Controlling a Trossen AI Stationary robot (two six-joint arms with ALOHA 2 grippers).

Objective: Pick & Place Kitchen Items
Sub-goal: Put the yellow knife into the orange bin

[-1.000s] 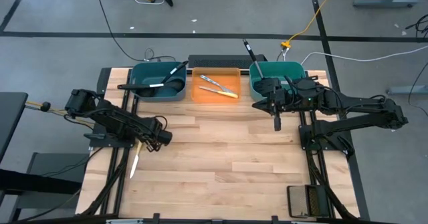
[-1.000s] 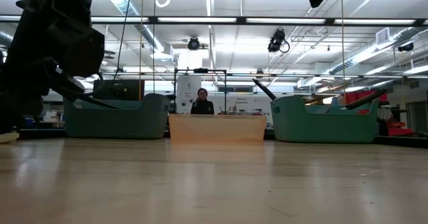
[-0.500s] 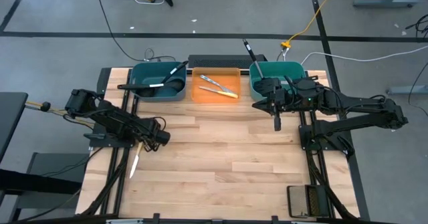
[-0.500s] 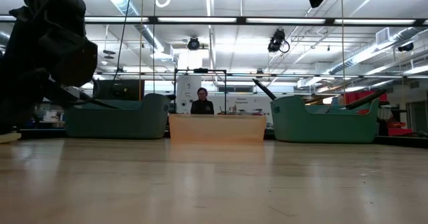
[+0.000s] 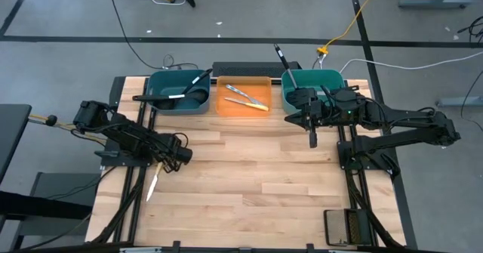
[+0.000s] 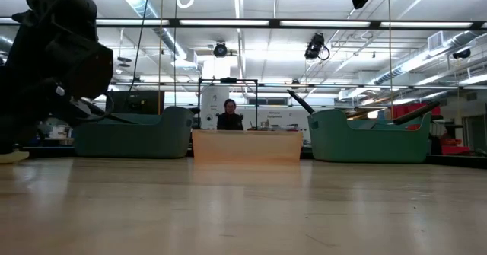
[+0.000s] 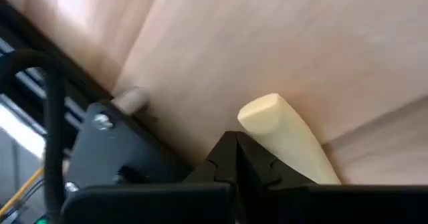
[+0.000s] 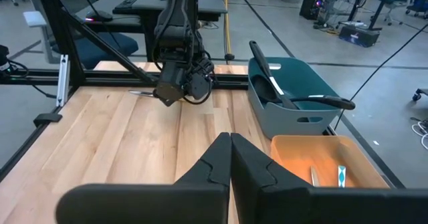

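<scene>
A pale-handled knife (image 5: 153,181) lies beside the left gripper (image 5: 161,165) near the table (image 5: 249,185) left edge; the middle lies open. The right gripper (image 5: 312,141) is held clenched, empty, beside the right teal bin (image 5: 332,78).

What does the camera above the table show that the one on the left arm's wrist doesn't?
Only the high view shows the two teal bins, the orange bin holding two knives, the right gripper with jaws shut, and the whole silver blade.

Only the left wrist view shows the pale handle end up close.

Both show the left gripper, jaws shut beside a knife, over the wooden table.
</scene>
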